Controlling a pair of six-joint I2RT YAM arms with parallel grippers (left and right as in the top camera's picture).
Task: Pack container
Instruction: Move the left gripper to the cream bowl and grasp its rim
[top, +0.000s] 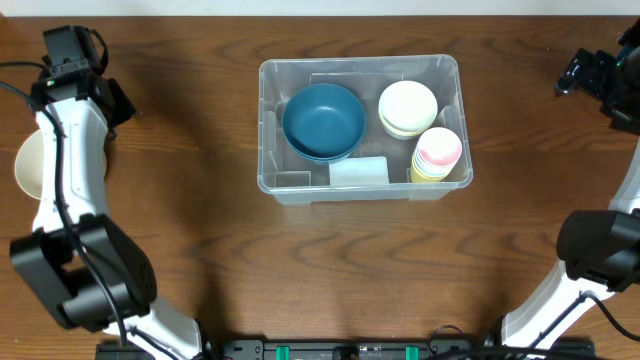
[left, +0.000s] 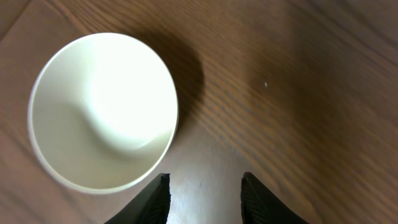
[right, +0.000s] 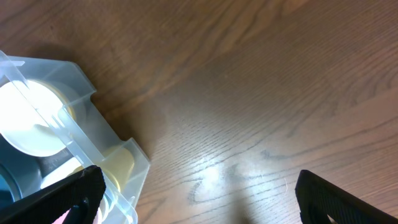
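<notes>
Sitting mid-table, the container (top: 268, 150) already holds bowls (top: 323, 120); at its nine o'clock a cream bowl (left: 102, 112) waits near the left gripper (left: 205, 200), spread empty. The right gripper (right: 199, 202), at two o'clock, gapes empty too. A rim pinch could tip or skid that bowl.

Dark wood-grain desk (top: 200, 250), clear container (top: 350, 61) standing flat near its centre, slightly toward the far edge, single cream bowl (left: 102, 112) upright on bare wood at far left, well apart from the container
</notes>
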